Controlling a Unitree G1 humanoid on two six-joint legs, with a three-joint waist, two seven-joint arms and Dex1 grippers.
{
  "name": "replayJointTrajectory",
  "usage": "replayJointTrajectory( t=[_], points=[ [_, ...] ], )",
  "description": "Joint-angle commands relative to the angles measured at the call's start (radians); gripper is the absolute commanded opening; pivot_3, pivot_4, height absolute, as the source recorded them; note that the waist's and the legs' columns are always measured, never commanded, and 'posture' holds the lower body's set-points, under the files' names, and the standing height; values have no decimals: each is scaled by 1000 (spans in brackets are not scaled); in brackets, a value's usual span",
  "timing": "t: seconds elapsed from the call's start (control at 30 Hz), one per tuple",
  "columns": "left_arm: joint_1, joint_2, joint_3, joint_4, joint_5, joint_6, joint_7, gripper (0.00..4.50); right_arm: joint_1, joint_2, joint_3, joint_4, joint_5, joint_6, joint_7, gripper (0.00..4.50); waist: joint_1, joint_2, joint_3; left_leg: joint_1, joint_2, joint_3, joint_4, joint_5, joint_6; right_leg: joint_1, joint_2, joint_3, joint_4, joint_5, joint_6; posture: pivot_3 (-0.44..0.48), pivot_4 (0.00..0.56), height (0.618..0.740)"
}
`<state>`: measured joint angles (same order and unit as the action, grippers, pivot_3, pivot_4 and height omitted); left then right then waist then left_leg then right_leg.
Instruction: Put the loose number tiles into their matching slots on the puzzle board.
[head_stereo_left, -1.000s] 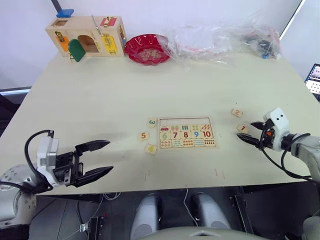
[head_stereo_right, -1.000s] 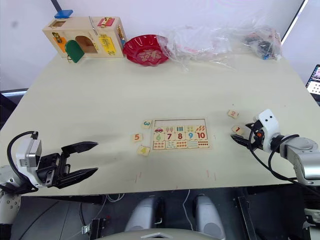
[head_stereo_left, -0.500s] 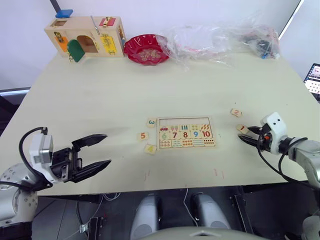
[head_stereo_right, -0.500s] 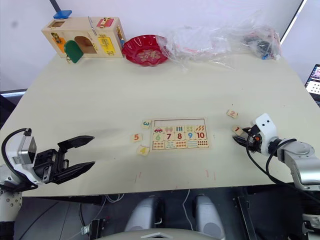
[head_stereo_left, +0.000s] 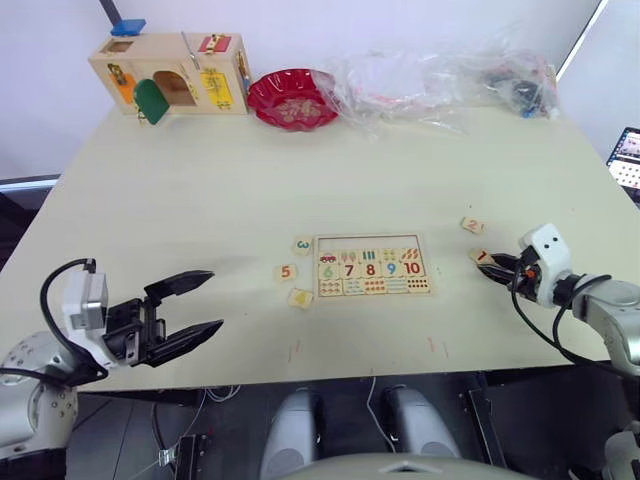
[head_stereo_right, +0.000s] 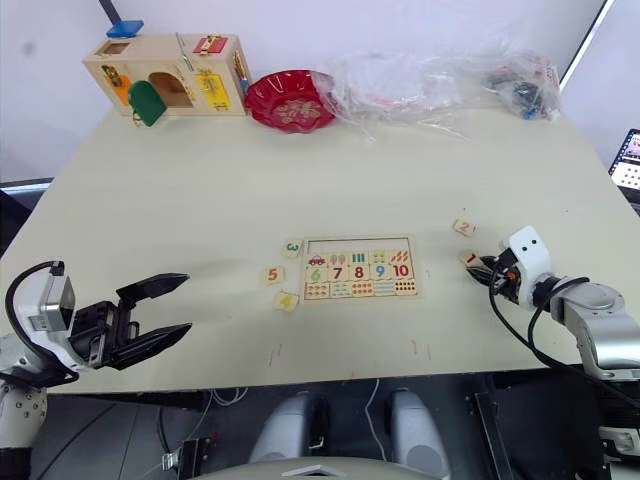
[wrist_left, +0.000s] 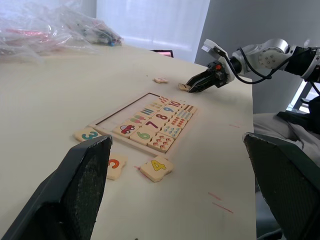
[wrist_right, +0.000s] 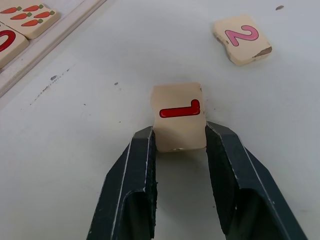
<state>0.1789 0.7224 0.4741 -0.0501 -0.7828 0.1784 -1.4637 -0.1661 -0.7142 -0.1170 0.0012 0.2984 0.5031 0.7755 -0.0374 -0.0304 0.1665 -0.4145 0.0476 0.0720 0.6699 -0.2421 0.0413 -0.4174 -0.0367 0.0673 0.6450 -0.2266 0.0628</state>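
Right claw (wrist_right: 179, 145) pinching tile 1 (wrist_right: 179, 116)

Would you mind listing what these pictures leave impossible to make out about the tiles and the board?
- Tile 1: the right gripper flanks it; firm clamping or lift off the table cannot be judged.
- Puzzle board: counting pictures too small in the head views; the right wrist view's edge cuts it off.
- Red bowl: contents too small to identify.
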Motion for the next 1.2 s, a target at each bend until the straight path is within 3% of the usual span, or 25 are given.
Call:
replayJointTrajectory(
  t=[0.03,0.2,0.3,0.43,0.53,0.77,0.93,1.2],
  points=[
    [5,-5,25,-31,-3,-8,27,4500,-16,-15,0,-15,-18,-20,2,846,1,0,0,0,0,0,0,0,0,0,0,0,0,0,0,0,150,740],
    [17,-14,30,-66,-25,11,52,4500,-77,-83,28,-100,-28,9,48,846,0,1,1,0,0,0,0,0,0,0,0,0,0,0,0,0,150,740],
    [28,-13,40,-78,-36,22,61,4500,-163,-149,74,-176,22,152,125,846,-5,2,1,0,1,-1,0,0,0,-1,0,1,0,0,0,0,150,740],
    [41,-11,50,-87,-37,30,68,4500,-370,-247,211,-244,6,350,193,846,-5,3,2,0,2,-1,-1,0,0,-3,1,1,1,0,0,0,150,740],
    [46,-14,54,-92,-35,30,71,4500,-555,-260,323,-217,20,468,279,846,-4,3,2,-2,3,1,-1,0,0,-6,0,0,1,1,-1,0,150,740],
    [56,-14,74,-108,-50,40,85,4500,-914,-143,565,-78,-47,548,360,846,-3,2,2,-7,6,5,-2,0,-1,-14,-3,-4,1,2,-4,0,150,740],
    [68,-14,88,-112,-46,33,94,4500,-1059,-48,728,-6,-154,471,403,846,-3,2,1,-20,6,6,0,0,-1,-26,-7,-10,4,3,-4,0,150,740],
    [88,-34,105,-139,-43,20,129,4500,-1198,184,866,207,-278,379,436,846,-5,2,1,-18,6,15,1,1,-2,-30,-10,-18,15,3,-6,0,150,740]
  ],
)
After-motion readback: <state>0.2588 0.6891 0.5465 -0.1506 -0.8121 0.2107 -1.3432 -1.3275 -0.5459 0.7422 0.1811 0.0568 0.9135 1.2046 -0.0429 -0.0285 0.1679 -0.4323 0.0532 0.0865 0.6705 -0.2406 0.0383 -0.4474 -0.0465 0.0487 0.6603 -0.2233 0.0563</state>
